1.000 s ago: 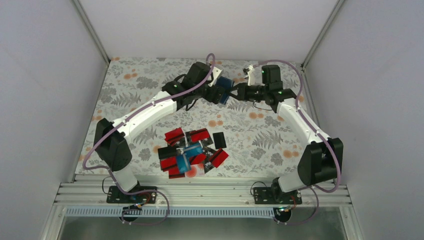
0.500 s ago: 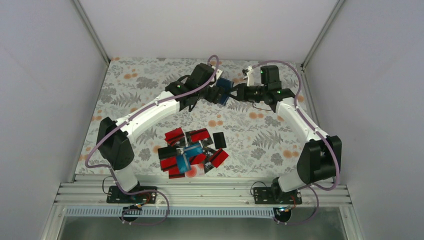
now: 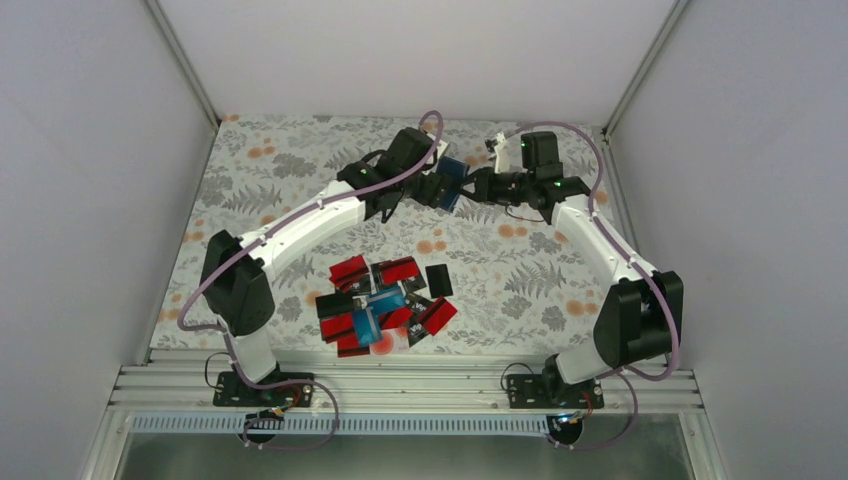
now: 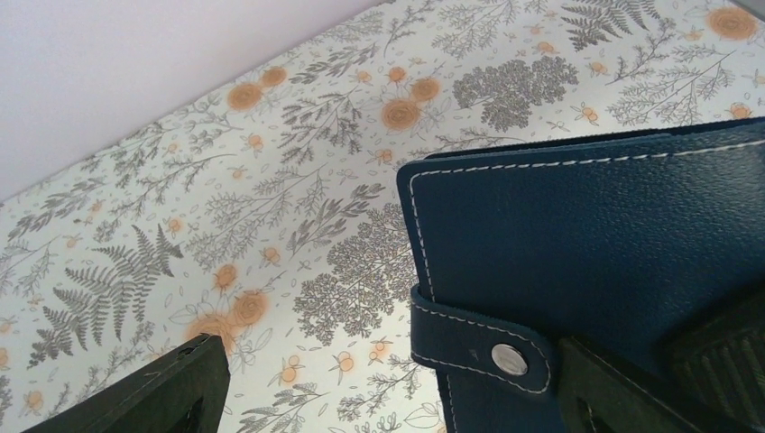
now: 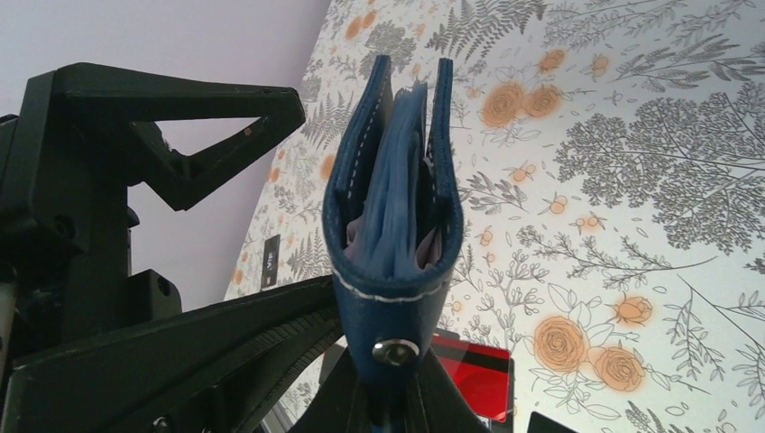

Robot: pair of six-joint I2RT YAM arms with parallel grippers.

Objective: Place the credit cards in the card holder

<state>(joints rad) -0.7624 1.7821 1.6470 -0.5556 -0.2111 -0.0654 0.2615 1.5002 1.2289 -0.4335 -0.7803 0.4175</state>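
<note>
Your left gripper (image 3: 438,190) is edging rightward, gaping beside the card holder (image 3: 451,172); the right gripper (image 3: 469,186) is clamping it, credit cards (image 3: 380,305) waiting well apart.

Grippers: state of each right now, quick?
Left gripper: open, not clamping the card holder.
Right gripper: closed on the card holder.

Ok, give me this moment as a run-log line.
right end effector: shut on card holder, covers parted | left end effector: open beside it | credit cards: piled on table
</note>
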